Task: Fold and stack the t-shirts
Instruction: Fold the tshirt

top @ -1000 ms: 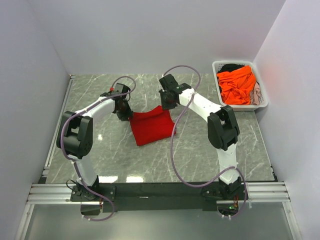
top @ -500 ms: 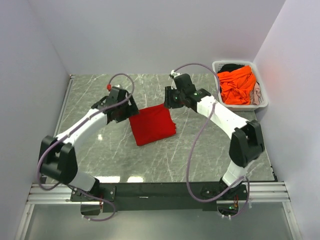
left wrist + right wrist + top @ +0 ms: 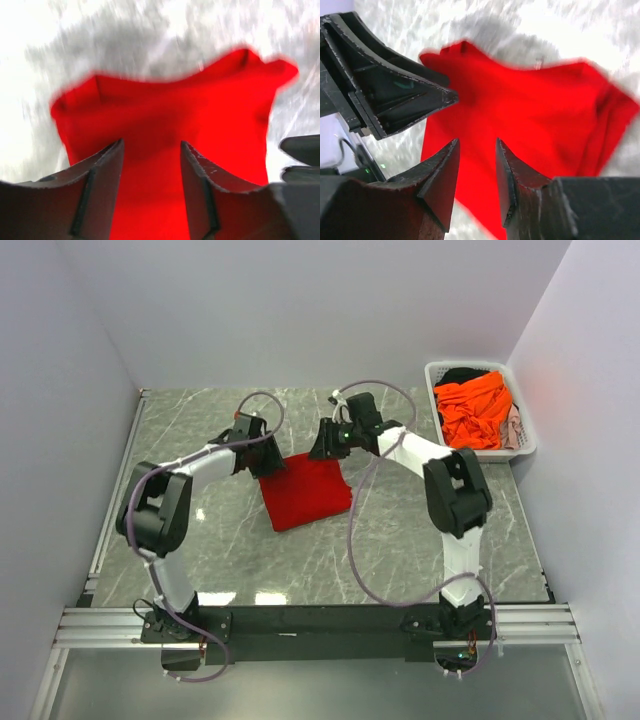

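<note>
Both arms have swung back in over the bright red, folded cloth t-shirt (image 3: 305,490), which lies on the grey marble-patterned table (image 3: 200,540) near its centre. Half a second ago the 2 arms were stretched wide, elbows flung outward and grippers off the shirt's far edge. Now the elbows are tucked in again. The left gripper (image 3: 151,145) hovers at the shirt's 11 o'clock corner and the right gripper (image 3: 476,142) at its 1 o'clock corner.

Each pair of jaws stands partly apart. Both wrist views are blurred, but red cloth shows through the gaps beyond the fingers rather than between them, so neither seems to have hold of anything.

Against the frame 1 second ago, the shirt is much the same tidy square, though its far edge now looks a little straighter. My guess is that the arms have let go after a fold and are now either smoothing the shirt or preparing another grasp on the far edge.

The vivid orange t-shirt (image 3: 473,410) is heaped with a dark one (image 3: 462,373) and a pale one (image 3: 513,428) in the white slotted plastic basket (image 3: 431,380) at the table's 2 o'clock corner. All 3 are unfolded, so most of the task is not yet done.
</note>
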